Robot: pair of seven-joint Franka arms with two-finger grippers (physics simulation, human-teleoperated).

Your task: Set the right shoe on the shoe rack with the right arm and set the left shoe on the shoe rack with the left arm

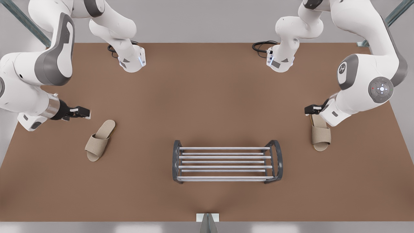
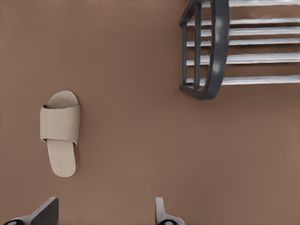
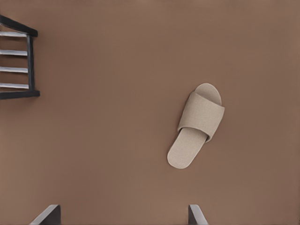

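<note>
Left tool (image 1: 308, 110) spread by left shoe (image 1: 321, 135) heel, right tool (image 1: 86, 112) spread (near right shoe (image 1: 100, 140))

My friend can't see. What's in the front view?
A shoe rack sits on a brown table between two beige slippers. The right pincer, open, hovers near the right shoe; the left pincer, open, hovers near the left shoe.

Even, soft overhead light across the brown tabletop (image 1: 207, 97), faint blurred shadows, no glare, slight render softness.
</note>
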